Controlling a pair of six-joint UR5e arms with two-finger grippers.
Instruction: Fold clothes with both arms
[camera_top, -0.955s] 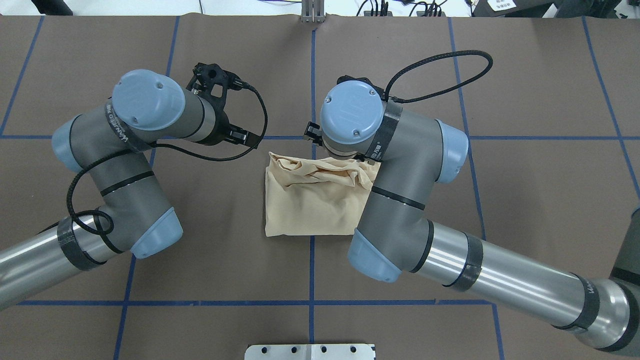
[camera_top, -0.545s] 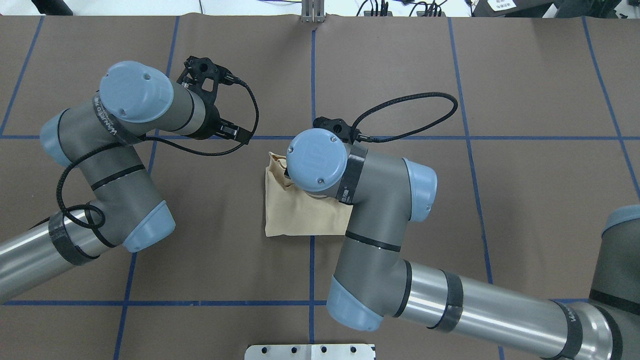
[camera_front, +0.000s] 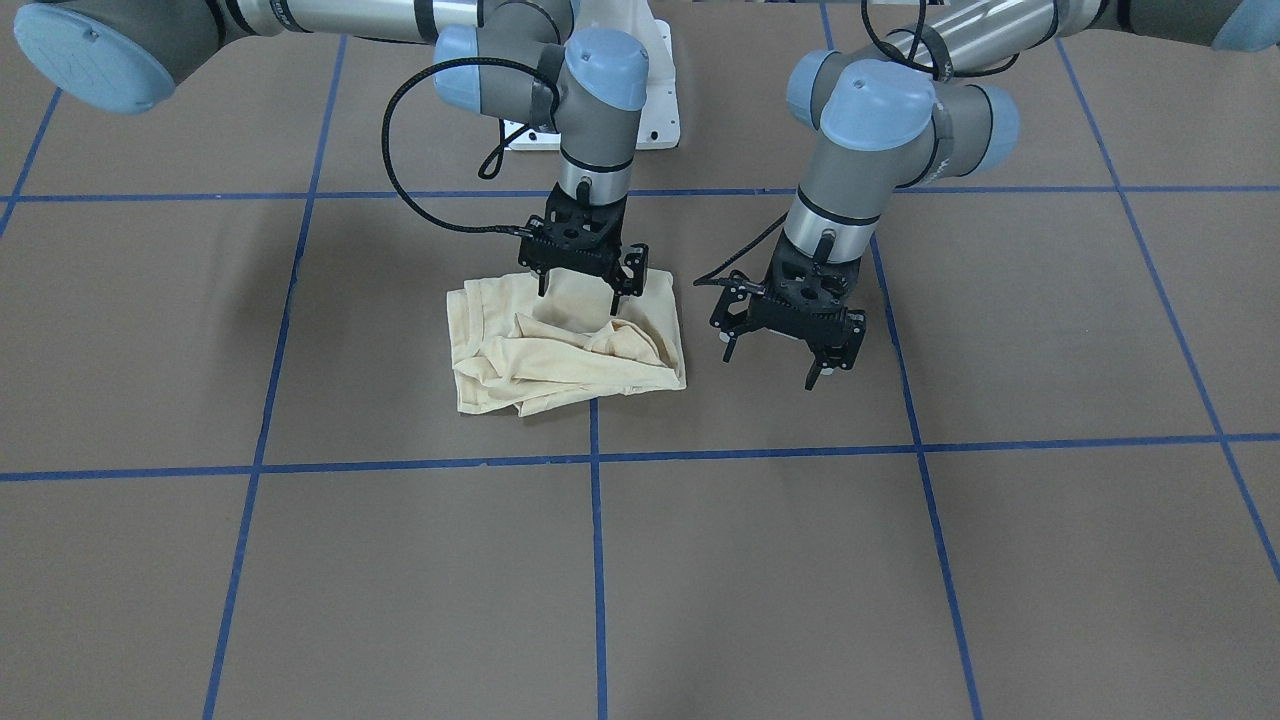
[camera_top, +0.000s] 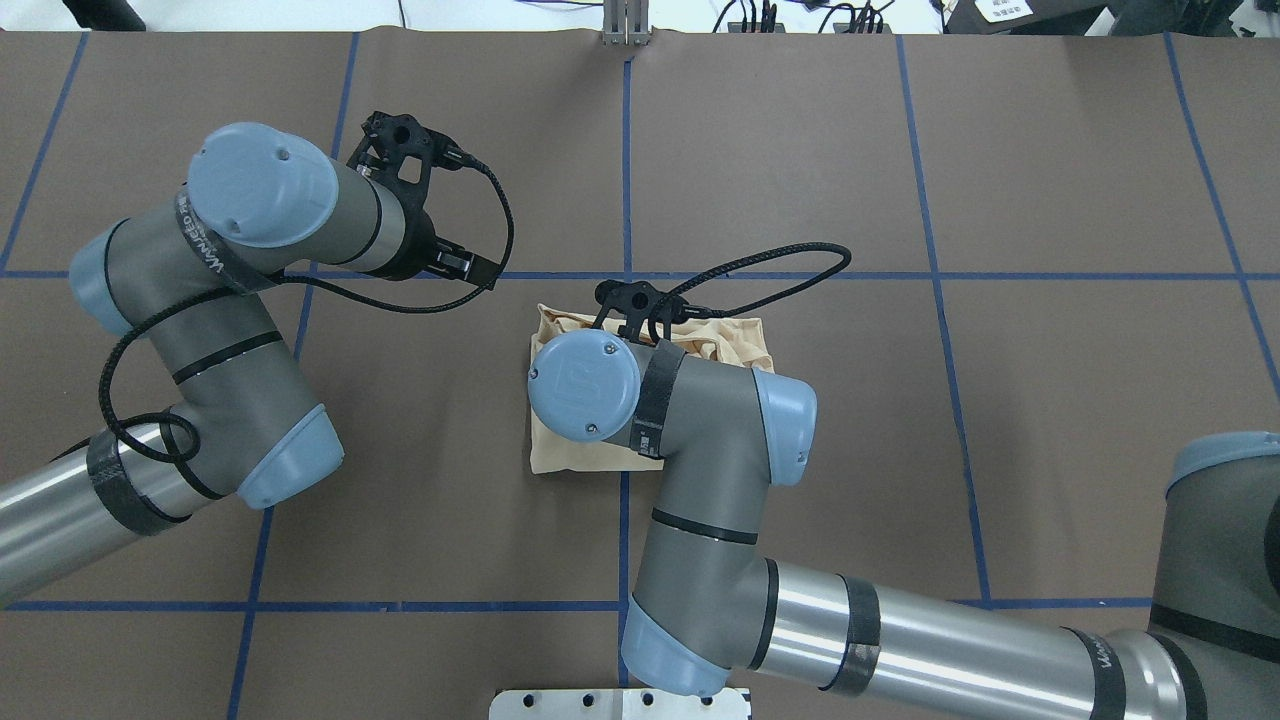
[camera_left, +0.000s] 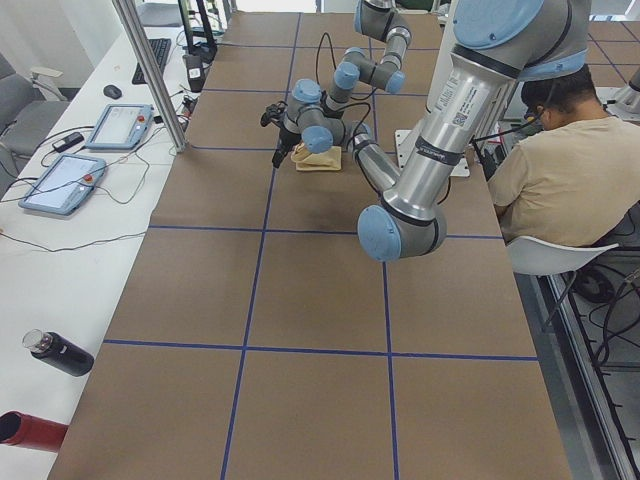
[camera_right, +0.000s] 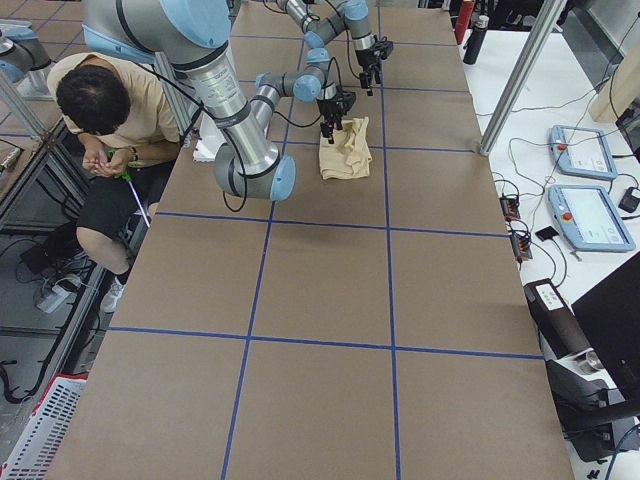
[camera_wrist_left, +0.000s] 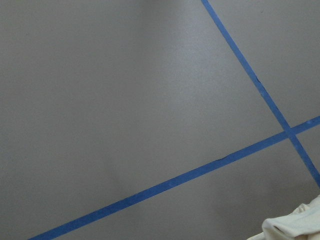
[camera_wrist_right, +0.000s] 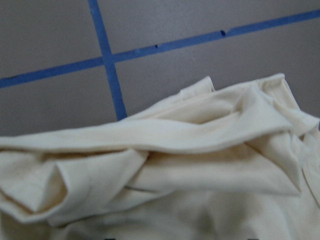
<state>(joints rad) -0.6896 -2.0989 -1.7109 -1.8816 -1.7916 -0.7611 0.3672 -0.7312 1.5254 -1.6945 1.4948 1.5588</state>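
Right now the shirt (camera_front: 560, 350) sits as a squarish, folded bundle in the middle of the table (camera_front: 900, 560), straddling one of the blue tape lines (camera_front: 597, 560). Its smooth folded edge is on the side near the robot, and its loose, rumpled folds are heaped along the far side. What matters for my next move is where it lies from each set of jaws. The right gripper (camera_front: 580, 285) hangs directly above the bundle, pointing straight down, fingers spread with nothing between them and not touching the cloth. Its wrist camera is filled with those rumpled folds (camera_wrist_right: 200, 150), so the cloth lies just below and slightly ahead of the jaws. The left gripper (camera_front: 772, 368) is also spread and empty, but it hangs over bare table just beside the bundle's left edge and clear of it. Its wrist camera catches only a corner of cloth in the lower right of its view (camera_wrist_left: 295, 225). The right arm is therefore the nearer one. I judge it only needs to drop to pinch or press the loose top layer, while the left would have to shift right to reach the bundle. The bundle looks slightly wider left to right, though I can't call a clear long axis.
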